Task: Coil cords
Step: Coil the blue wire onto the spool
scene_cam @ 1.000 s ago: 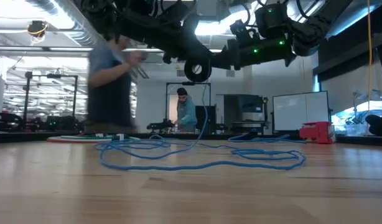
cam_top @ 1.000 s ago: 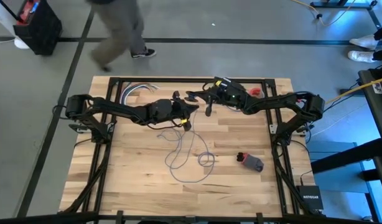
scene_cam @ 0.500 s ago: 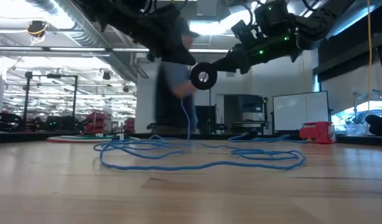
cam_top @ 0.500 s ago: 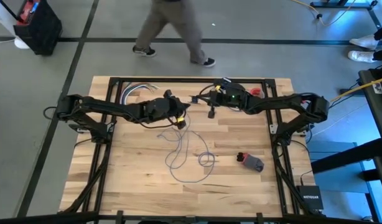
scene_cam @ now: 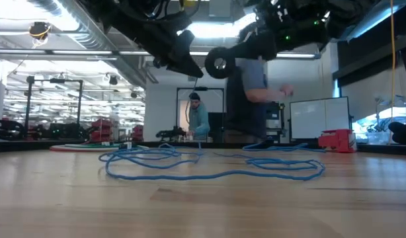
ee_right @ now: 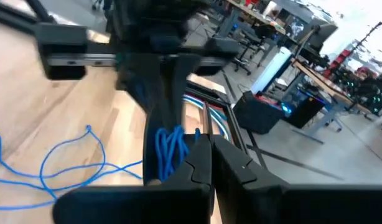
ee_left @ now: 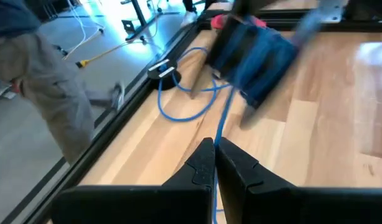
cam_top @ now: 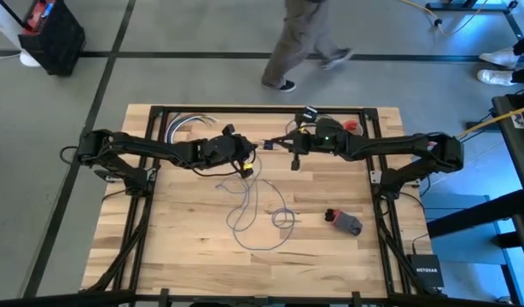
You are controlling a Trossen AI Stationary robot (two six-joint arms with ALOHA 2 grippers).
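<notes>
Cord (cam_top: pixel 260 211) lies in loose loops on the table (cam_top: pixel 177 247), below and a little in front of both claws. One strand rises into the left claw (ee_left: pixel 214 163), which is pinched shut on it. The right claw (cam_top: pixel 294 159) is clenched too, with the black disc (scene_cam: pixel 218 64) at its tip. Coiling looks well under way. Next, I think, a claw must wind the strand into another loop.

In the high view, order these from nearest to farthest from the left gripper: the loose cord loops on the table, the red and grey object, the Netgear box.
From the left gripper, shut on the cord:
1. Cord loops, just below it, mid-table.
2. Red and grey object, on the table's right part.
3. Netgear box, off the table's lower right corner.
</notes>
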